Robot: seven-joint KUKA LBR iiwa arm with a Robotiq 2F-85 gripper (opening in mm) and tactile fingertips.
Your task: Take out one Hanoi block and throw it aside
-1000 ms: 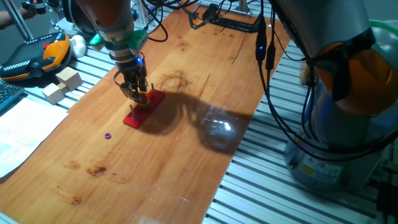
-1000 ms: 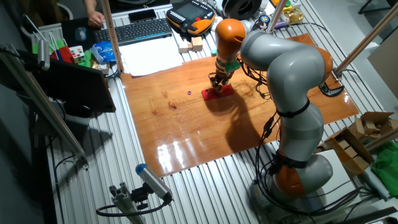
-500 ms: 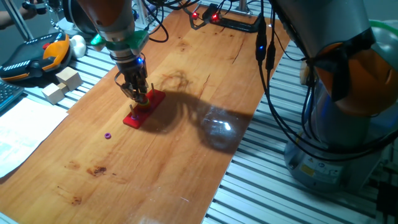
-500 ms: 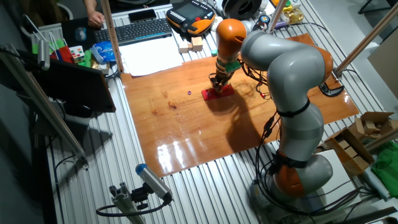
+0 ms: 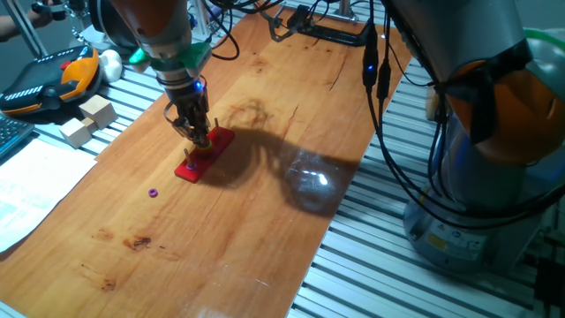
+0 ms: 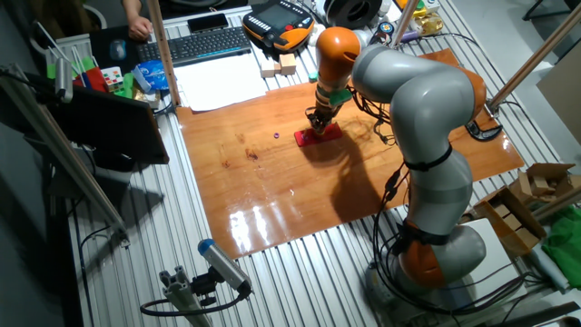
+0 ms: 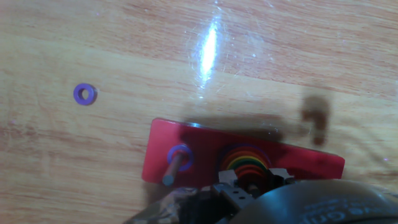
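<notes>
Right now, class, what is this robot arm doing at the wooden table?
The arm's gripper is down over a red Hanoi base on the wooden table, its fingers at the stack of coloured rings on one peg. Whether the fingers have closed on a ring cannot be told. Another peg carries a purple ring at its foot. One small purple ring already lies loose on the table, apart from the base.

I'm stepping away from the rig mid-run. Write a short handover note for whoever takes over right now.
Hand: low over the red Hanoi base, fingers around the rainbow ring stack; whether it grips is unclear.
Things: a peg beside the stack carries one purple ring; another purple ring lies loose on the wooden table, away from the base.
Done: hand positioned at the stack.
Left: lift a ring off, throw it aside.
</notes>
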